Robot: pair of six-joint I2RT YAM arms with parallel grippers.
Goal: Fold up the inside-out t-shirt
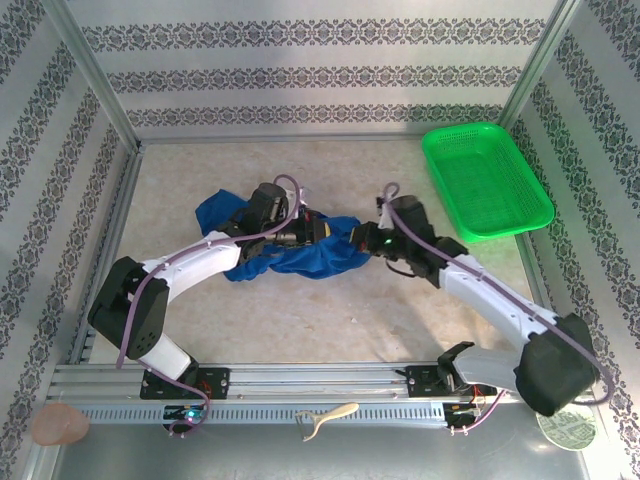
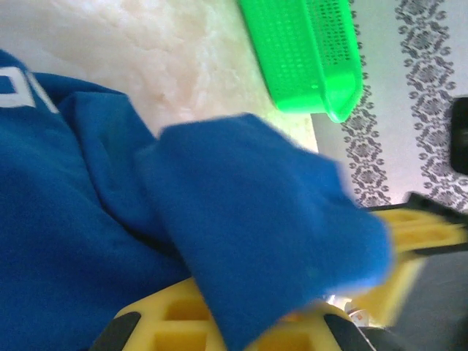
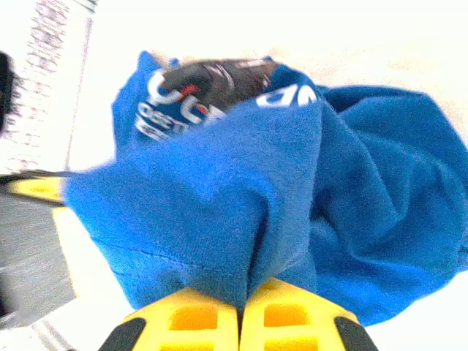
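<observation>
One t-shirt (image 1: pixel 300 260) lies bunched on the table (image 1: pixel 330 320), left of one basket (image 1: pixel 487 180). Two arms bend inward and meet over the t-shirt. Right claw (image 3: pixel 239 314): clamped tight, pinching a fold. Left claw (image 1: pixel 322 230): closed, apparently on cloth draped over it; the view is blurred.

The shirt (image 1: pixel 300 258) is soft, matt blue cloth, creased all over, with a smoother printed graphic (image 3: pixel 212 80). The basket (image 1: pixel 487 180) is glossy green plastic mesh. The table (image 1: pixel 330 310) is pale, mottled and matt. The rail (image 1: pixel 320 385) is ribbed bare metal. The left arm (image 1: pixel 200 262) has smooth, faintly shiny white shells. The right gripper (image 3: pixel 240 307) is matt yellow plastic.
</observation>
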